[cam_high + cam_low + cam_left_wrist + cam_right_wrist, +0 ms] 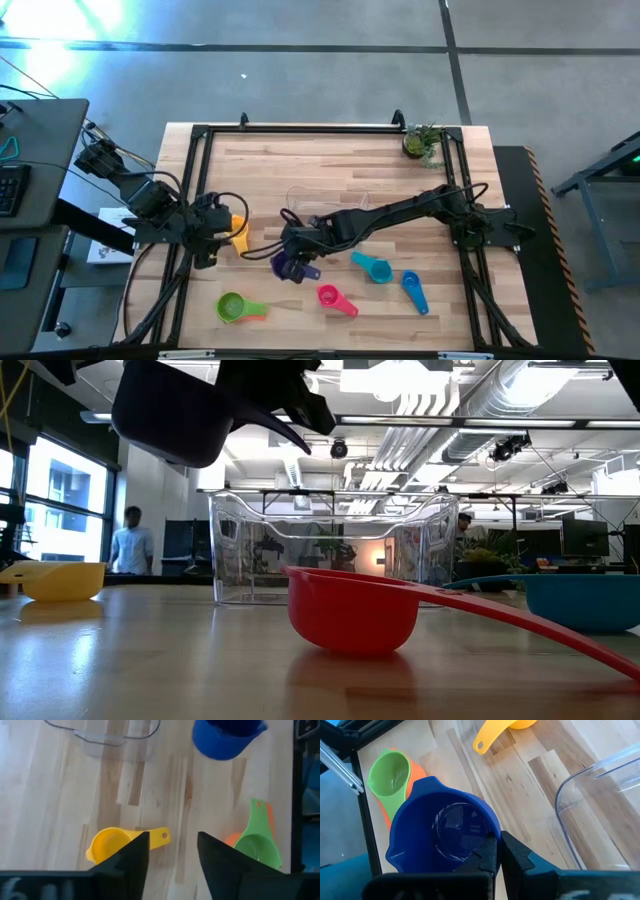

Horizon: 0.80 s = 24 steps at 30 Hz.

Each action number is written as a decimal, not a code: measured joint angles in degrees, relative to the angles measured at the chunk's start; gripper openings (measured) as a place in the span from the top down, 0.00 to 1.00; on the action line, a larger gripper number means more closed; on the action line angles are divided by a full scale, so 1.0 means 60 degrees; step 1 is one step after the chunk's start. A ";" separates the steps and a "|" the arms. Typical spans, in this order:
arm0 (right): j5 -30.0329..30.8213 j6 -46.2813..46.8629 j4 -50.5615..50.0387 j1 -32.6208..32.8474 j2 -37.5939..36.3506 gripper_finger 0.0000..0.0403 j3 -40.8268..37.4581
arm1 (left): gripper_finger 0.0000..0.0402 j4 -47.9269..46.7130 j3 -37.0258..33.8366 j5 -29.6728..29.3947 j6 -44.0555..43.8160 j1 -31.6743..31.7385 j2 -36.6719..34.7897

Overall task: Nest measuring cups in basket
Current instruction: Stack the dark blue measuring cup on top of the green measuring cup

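My right gripper (pixel 498 855) is shut on a purple measuring cup (pixel 442 832) that hangs over the table's middle (pixel 290 265), near the clear basket (pixel 325 205). My left gripper (pixel 172 850) stands open above a yellow cup (pixel 112 844), which rests on its base on the table with its handle showing between the fingers. A green cup (pixel 235 308) sits nested in an orange one near the front edge. Magenta (pixel 335 298), teal (pixel 372 267) and blue (pixel 415 290) cups lie on the table to the right. My right gripper holds the purple cup at its handle side, by the rim (pixel 484 840). The fingers leave the handle itself showing. They slant down from the table's right. The cup is lifted clear of the table (pixel 170 415), mouth up and a little tilted.
A small potted plant (pixel 422 142) stands at the far right corner. A black frame (pixel 200 135) runs around the table. Bare wood lies between the basket and the yellow cup. A person (pixel 130 545) stands in the room beyond.
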 joint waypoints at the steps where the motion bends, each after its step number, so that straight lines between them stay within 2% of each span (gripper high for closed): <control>1: 0.0000 0.0027 0.0000 0.0000 0.0000 1.00 0.0000 | 0.57 0.0160 0.0000 -0.0026 0.0003 -0.0004 0.0000; 6: -0.0038 0.0350 0.0000 -0.0001 0.0000 1.00 0.0000 | 0.49 0.0877 0.0000 -0.0175 -0.0067 -0.0139 0.0000; 12: -0.0391 0.0681 0.0000 -0.0058 0.0000 1.00 0.0004 | 0.49 0.1145 0.0000 -0.0083 -0.0223 -0.0617 0.0184; 18: -0.0543 0.0716 -0.0056 -0.0079 0.0000 1.00 0.0082 | 0.49 0.2801 0.0000 0.0136 0.0989 -0.1169 0.0771; 24: -0.0543 0.0535 -0.0060 -0.0151 0.0000 1.00 0.0454 | 0.49 0.3504 0.0000 0.0129 0.1975 -0.1559 0.1512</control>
